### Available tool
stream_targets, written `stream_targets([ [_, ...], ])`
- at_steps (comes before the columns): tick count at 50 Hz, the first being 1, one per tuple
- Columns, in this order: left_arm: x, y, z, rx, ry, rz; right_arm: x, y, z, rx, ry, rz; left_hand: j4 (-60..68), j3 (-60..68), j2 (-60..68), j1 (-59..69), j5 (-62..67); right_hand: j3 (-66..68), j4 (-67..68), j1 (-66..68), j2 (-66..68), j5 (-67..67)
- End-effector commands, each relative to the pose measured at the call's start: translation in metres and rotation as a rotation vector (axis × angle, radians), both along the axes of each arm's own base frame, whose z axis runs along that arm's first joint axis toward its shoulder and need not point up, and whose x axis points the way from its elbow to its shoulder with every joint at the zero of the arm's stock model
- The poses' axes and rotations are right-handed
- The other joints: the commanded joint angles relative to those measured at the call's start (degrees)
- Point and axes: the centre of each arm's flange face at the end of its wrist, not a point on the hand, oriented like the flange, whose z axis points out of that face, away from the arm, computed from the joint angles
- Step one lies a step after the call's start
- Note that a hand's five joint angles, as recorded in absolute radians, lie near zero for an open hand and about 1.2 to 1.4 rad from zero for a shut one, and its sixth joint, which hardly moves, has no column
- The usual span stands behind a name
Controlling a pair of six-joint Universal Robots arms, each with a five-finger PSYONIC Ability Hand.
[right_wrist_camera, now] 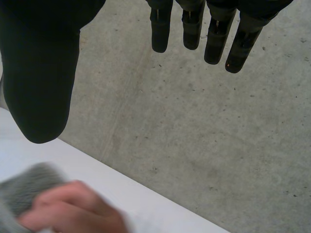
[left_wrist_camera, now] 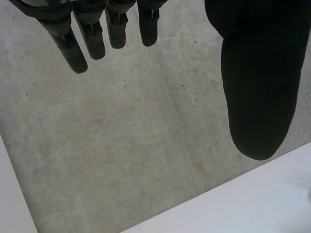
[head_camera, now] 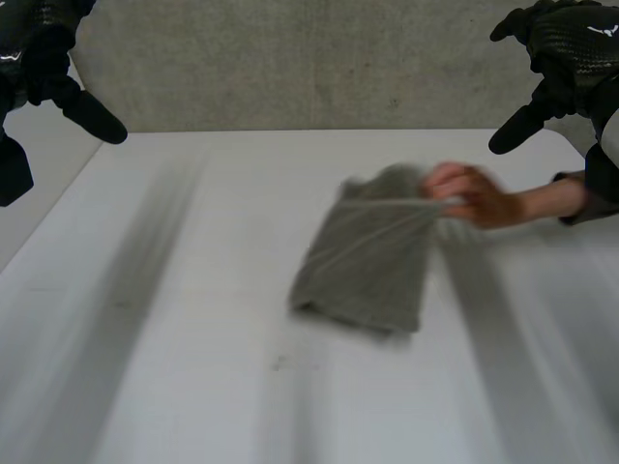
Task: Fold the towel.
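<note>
A grey towel (head_camera: 372, 256) is held folded above the middle of the white table (head_camera: 174, 338). A person's hand (head_camera: 474, 196) reaches in from the right and grips the towel's far right corner. My left hand (head_camera: 53, 58) hangs raised at the far left, well away from the towel, its fingers (left_wrist_camera: 92, 34) straight and spread with nothing in them. My right hand (head_camera: 556, 53) is raised at the far right, above the person's forearm, fingers (right_wrist_camera: 214, 34) straight and empty. Beyond the right hand's thumb, the towel (right_wrist_camera: 29, 189) and the person's hand (right_wrist_camera: 73, 208) appear.
A grey concrete wall (head_camera: 309, 63) stands behind the table's far edge. The person's forearm (head_camera: 556, 198) crosses the table's right side under my right hand.
</note>
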Motion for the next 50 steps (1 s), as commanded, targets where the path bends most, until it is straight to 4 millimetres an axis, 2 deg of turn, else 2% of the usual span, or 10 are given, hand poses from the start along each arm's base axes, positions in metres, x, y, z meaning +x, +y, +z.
stream_targets([
  [1,-0.008,0.000,0.006,-0.023,0.006,-0.036,0.000,0.000,-0.001,0.004,0.002,0.003,0.3,0.3,0.5,-0.2,-1.6,-2.4,-3.5,-3.9,-3.8,-3.2],
  [15,-0.014,0.005,0.001,-0.006,0.003,-0.065,0.002,-0.002,-0.005,0.009,0.009,0.009,0.3,0.3,0.5,-0.2,-1.6,-2.4,-3.5,-3.9,-3.8,-3.2],
  [27,-0.025,0.005,-0.012,0.035,-0.014,-0.099,0.007,0.000,-0.006,0.010,0.011,0.027,0.3,0.3,0.5,-0.2,-1.6,-2.4,-3.5,-3.9,-3.8,-3.2],
  [45,-0.024,0.007,-0.007,0.015,-0.015,-0.099,0.008,-0.001,-0.010,0.025,0.015,0.030,0.3,0.3,0.5,-0.2,-1.6,-2.4,-3.5,-3.9,-3.8,-3.2],
  [50,-0.025,0.007,-0.007,0.013,-0.014,-0.101,0.008,0.000,-0.005,0.006,0.013,0.030,0.3,0.3,0.5,-0.2,-1.6,-2.4,-3.5,-3.9,-3.8,-3.2],
])
